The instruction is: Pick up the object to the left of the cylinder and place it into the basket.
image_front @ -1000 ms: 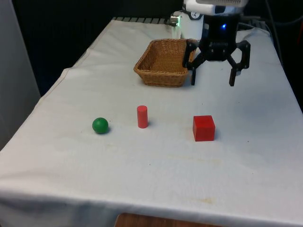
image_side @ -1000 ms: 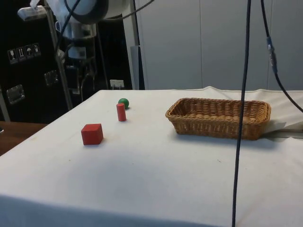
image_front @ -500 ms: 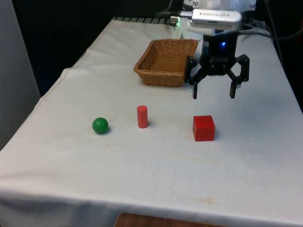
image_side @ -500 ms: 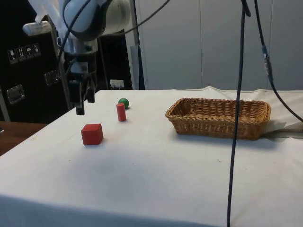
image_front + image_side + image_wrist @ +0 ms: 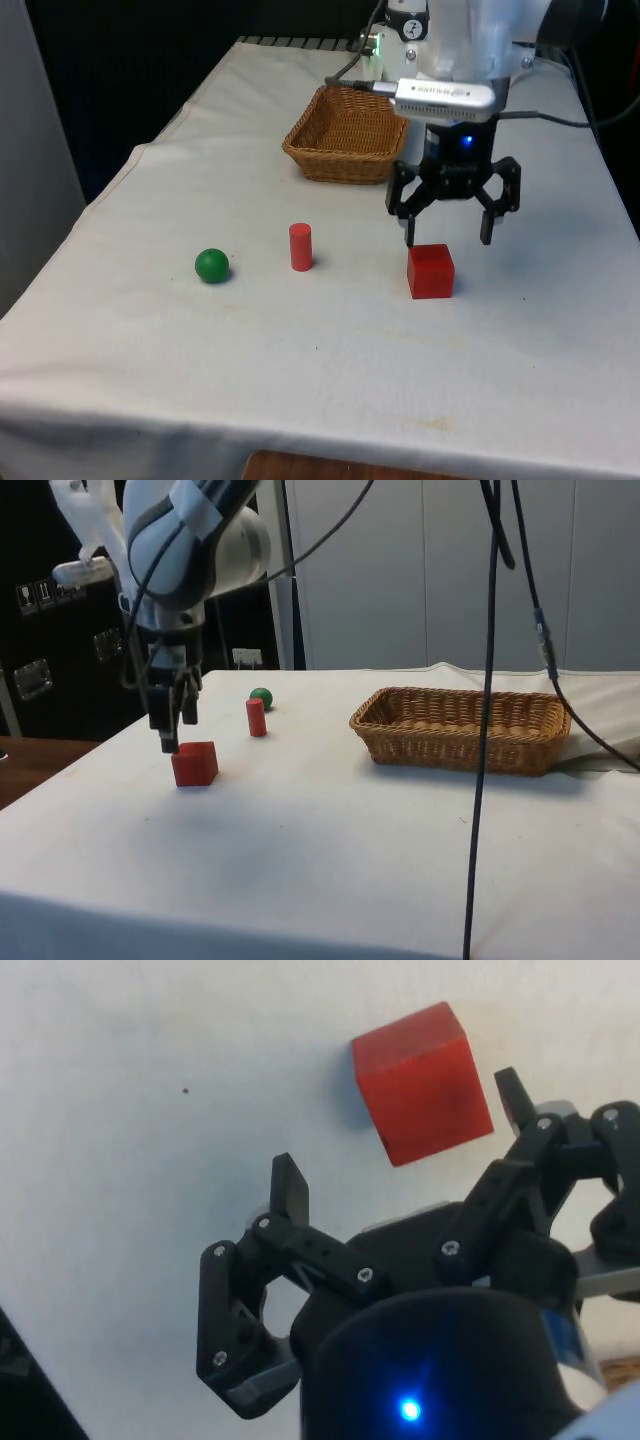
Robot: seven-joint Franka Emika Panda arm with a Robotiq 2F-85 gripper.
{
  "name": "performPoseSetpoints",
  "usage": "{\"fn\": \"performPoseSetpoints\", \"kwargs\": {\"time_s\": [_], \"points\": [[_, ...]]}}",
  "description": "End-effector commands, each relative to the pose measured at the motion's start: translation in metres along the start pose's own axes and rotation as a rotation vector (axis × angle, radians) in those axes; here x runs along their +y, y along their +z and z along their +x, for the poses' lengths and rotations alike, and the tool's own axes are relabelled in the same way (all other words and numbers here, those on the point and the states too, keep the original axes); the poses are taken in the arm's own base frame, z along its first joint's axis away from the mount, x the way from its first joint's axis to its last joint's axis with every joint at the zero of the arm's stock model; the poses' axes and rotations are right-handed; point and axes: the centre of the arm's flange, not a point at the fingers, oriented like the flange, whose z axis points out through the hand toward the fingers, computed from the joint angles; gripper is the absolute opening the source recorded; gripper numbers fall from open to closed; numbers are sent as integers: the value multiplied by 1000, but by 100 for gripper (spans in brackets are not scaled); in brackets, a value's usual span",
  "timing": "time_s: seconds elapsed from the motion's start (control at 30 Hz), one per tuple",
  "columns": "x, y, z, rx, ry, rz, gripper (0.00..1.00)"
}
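Observation:
A green ball [image 5: 211,265] [image 5: 261,696] lies on the white cloth, at the front view's left of an upright red cylinder [image 5: 300,247] [image 5: 256,717]. A red cube [image 5: 431,271] [image 5: 194,764] [image 5: 422,1082] sits on the cylinder's other side. My gripper [image 5: 447,238] [image 5: 172,742] [image 5: 400,1135] hangs open just above and slightly behind the cube, its fingers spread wider than the cube and holding nothing. The wicker basket [image 5: 345,165] [image 5: 460,745] stands farther back, with nothing visible in it.
Black cables [image 5: 490,680] hang in the side view's foreground. The cloth drops off at the table's edges on the front view's left and right. Open cloth lies between the objects and the near edge.
The gripper has come almost straight down to just over the red cube, staying open. The ball, cylinder, cube and basket have not moved.

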Motion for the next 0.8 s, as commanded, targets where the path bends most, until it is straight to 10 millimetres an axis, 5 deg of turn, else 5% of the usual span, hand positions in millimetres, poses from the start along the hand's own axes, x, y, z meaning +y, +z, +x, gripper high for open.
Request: {"fn": "performPoseSetpoints", "kwargs": {"time_s": [0.0,0.77], "points": [[-2,6,0,5,-6,7,100],[12,48,-4,-40,-36,-28,100]]}}
